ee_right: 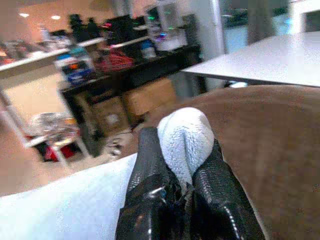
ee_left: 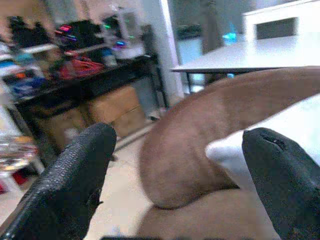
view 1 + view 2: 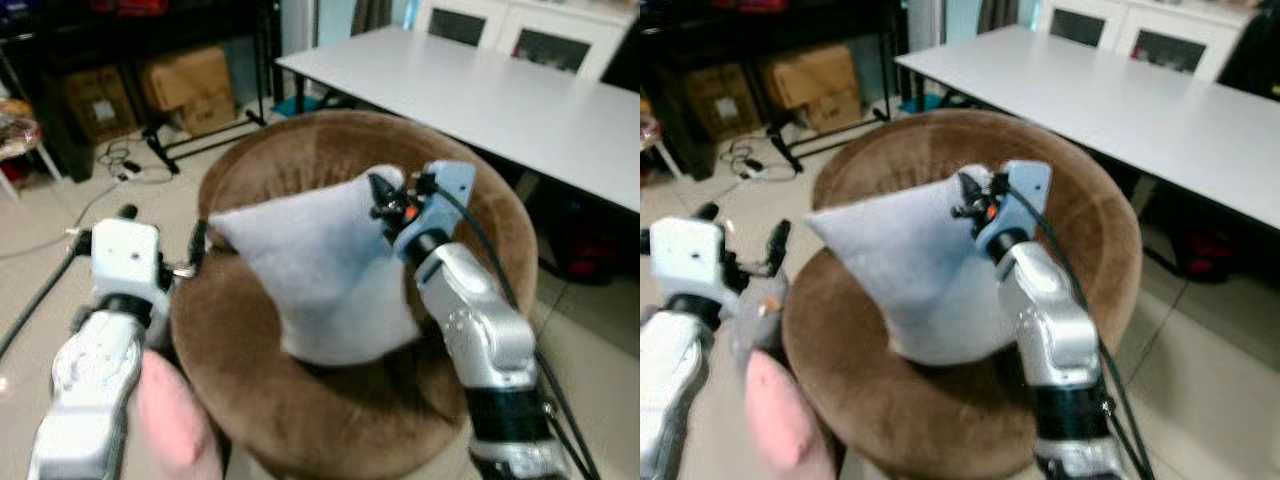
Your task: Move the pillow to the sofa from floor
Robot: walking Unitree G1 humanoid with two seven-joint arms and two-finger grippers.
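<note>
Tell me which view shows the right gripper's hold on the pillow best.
The right wrist view: the right gripper pinches a corner of the white pillow between its fingers. Both eye views show the whole pillow over the brown sofa. The left wrist view catches one corner.

Probably a lived-in home room: a brown round sofa [image 3: 300,400], white table [image 3: 480,95], cardboard boxes [image 3: 190,85] under cluttered black shelves [image 1: 125,65].

White table [image 3: 520,105], cardboard boxes [image 3: 190,88] under black shelving [image 1: 120,75].
</note>
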